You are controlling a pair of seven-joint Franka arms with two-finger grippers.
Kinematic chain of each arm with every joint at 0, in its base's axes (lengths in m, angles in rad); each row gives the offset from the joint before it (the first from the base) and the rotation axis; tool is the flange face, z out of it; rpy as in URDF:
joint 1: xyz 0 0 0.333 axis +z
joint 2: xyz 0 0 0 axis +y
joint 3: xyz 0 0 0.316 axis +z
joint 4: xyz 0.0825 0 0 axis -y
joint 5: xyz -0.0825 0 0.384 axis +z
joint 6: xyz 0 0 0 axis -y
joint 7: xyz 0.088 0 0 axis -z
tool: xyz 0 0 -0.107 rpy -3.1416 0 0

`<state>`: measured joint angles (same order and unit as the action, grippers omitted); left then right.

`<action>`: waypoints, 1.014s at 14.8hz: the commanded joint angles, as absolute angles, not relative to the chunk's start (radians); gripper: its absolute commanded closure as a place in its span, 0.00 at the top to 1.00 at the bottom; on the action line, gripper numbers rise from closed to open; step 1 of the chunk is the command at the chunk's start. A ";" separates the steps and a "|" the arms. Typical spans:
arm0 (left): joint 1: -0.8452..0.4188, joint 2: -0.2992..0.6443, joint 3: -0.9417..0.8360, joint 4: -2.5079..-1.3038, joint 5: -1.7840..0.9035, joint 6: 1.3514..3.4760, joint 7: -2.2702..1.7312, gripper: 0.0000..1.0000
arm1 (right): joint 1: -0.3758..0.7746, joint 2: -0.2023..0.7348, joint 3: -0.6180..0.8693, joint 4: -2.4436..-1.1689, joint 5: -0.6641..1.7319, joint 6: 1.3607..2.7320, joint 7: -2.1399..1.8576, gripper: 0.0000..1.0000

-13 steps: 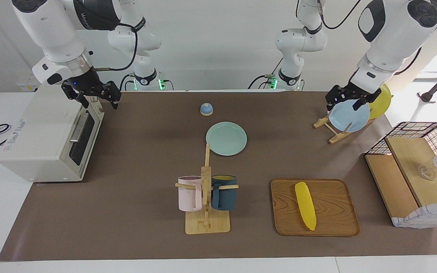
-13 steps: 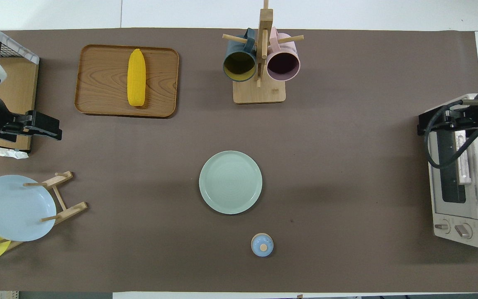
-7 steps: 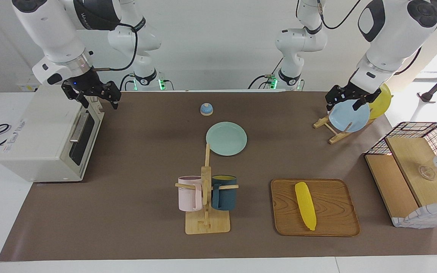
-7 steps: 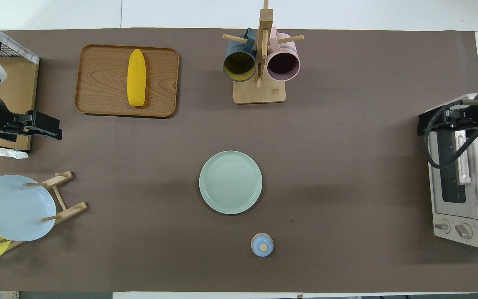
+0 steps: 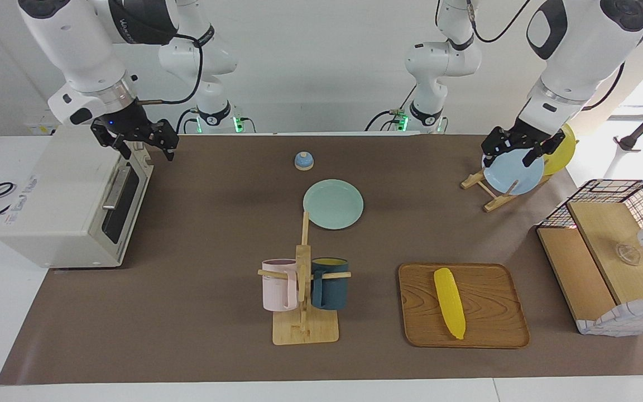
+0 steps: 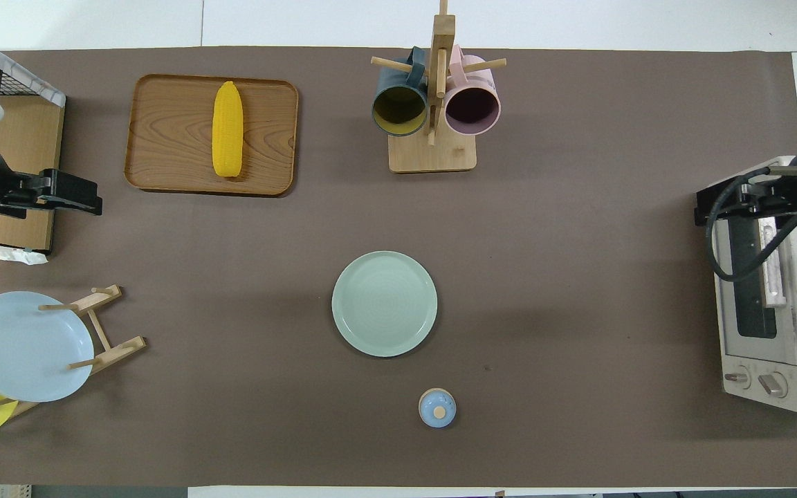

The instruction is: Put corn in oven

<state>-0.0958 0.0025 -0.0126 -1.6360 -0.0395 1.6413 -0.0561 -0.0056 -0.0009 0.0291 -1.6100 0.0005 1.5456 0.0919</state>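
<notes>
Off-white and boxy, the toaster oven (image 5: 70, 204) sits at the left edge of the facing view, on the right arm's end of the brown-covered desk (image 5: 210, 223), its glass-window door with the metal bar handle (image 5: 114, 188) closed. The right end effector (image 5: 137, 146) hangs at upper left of that view, over the oven's top corner near the door, fingers spread and holding nothing; in the overhead view it shows at the right edge (image 6: 730, 204) above the oven (image 6: 772, 325).

Moving rightward in the facing view, a small blue domed lid with a wooden knob (image 5: 303, 161) sits near the top centre, and a round pale-green plate (image 5: 333, 204) lies just below it. Lower down stands a wooden mug rack (image 5: 303, 290) carrying a pink mug (image 5: 279, 285) and a dark blue mug (image 5: 330, 283).

Right of the rack, a rectangular wooden tray (image 5: 489, 307) lies in the lower right of the view, and the bright yellow tapered corn cob (image 5: 449, 302) rests crosswise on it, well apart from the oven and from both end effectors. In the overhead view the corn (image 6: 227, 128) is at upper left on the tray (image 6: 163, 131).

At upper right of the facing view, the left end effector (image 5: 516, 151) hangs over a wooden plate stand (image 5: 489, 195) holding a light blue plate (image 5: 514, 172) and a yellow plate (image 5: 561, 149), fingers spread and empty. A wire basket with wooden boards (image 5: 606, 257) fills the right edge.
</notes>
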 commanded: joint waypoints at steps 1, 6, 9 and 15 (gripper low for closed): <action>-0.094 0.056 -0.017 -1.623 -0.064 1.687 -0.055 1.00 | -0.009 0.009 0.032 -1.595 0.021 1.554 0.094 1.00; -0.123 0.329 -0.017 -1.425 -0.061 1.715 -0.052 1.00 | 0.000 0.006 0.034 -1.595 0.009 1.555 0.098 1.00; -0.146 0.466 -0.017 -1.349 -0.057 1.793 -0.046 1.00 | 0.000 -0.005 0.035 -1.624 0.011 1.581 0.089 1.00; -0.184 0.692 -0.021 -1.203 -0.064 1.899 -0.025 1.00 | -0.018 -0.049 0.031 -1.727 0.008 1.643 -0.012 0.00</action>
